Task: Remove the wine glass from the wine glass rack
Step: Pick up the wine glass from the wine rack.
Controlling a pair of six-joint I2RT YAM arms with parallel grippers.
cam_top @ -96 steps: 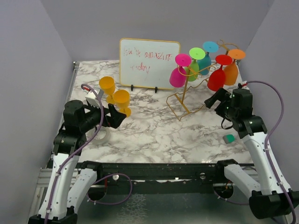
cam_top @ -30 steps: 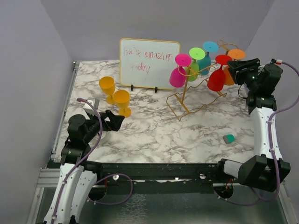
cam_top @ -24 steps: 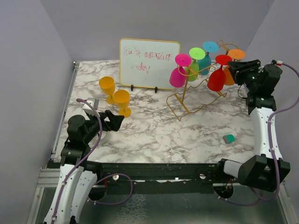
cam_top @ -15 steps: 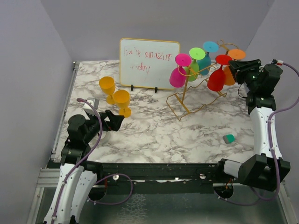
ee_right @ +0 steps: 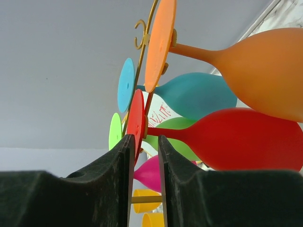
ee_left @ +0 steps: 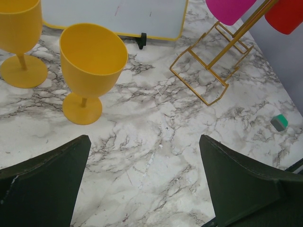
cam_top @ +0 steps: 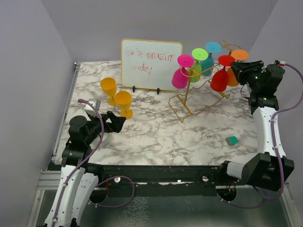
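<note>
The gold wire wine glass rack [cam_top: 188,101] stands at the back right with several coloured glasses hanging upside down. The red wine glass [cam_top: 219,80] hangs at its right end beside an orange one [cam_top: 233,74]. My right gripper [cam_top: 238,71] is raised at that end. In the right wrist view its narrowly open jaws [ee_right: 145,140] straddle the lower rim of the red glass's foot [ee_right: 136,113], just under the stem; a gap still shows between the fingers. My left gripper [ee_left: 144,142] hangs wide open over bare marble, holding nothing.
Two yellow glasses [cam_top: 108,87] [cam_top: 123,101] stand upright at the left, near my left gripper [cam_top: 119,120]. A white dry-erase board [cam_top: 150,64] stands at the back. A small green block [cam_top: 231,140] lies at the right front. Pink [cam_top: 180,78] and teal [ee_right: 194,94] glasses hang close by.
The right arm has risen to the rack's right end. Over the last second its jaws have narrowed around the red glass's foot. The left arm is still.
</note>
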